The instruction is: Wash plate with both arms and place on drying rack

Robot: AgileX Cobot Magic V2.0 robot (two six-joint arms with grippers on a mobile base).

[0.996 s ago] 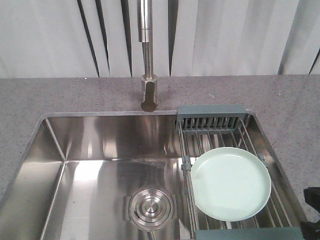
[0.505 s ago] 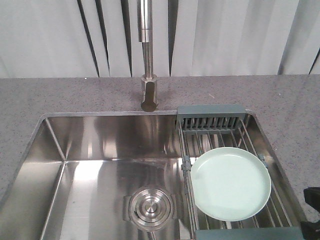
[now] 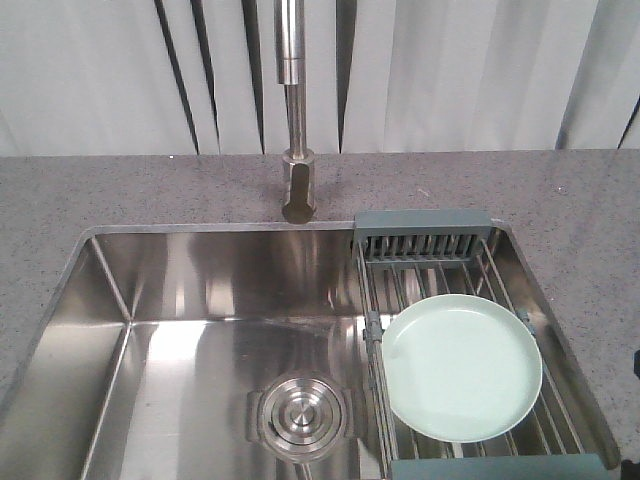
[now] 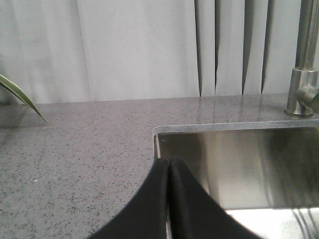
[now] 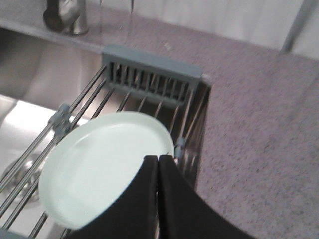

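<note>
The pale mint-green plate [image 3: 462, 368] lies flat on the steel wire drying rack [image 3: 425, 232], which spans the sink's right side. In the right wrist view the plate [image 5: 99, 164] fills the lower left, on the rack [image 5: 149, 74]. My right gripper [image 5: 158, 157] is shut and empty, its tips off to the right of the plate. Only a sliver of the right arm [image 3: 636, 365] shows at the front view's right edge. My left gripper [image 4: 168, 160] is shut on nothing, over the counter left of the sink.
A steel faucet [image 3: 295, 120] rises behind the sink [image 3: 180, 280]. A round drain strainer [image 3: 300, 415] sits in the basin floor. Speckled grey counter [image 3: 90, 190] surrounds the sink, with a white curtain behind. A green leaf [image 4: 20, 97] pokes in at far left.
The black right arm part at the front view's right edge has drawn back almost out of frame. The plate stays put on the rack.
</note>
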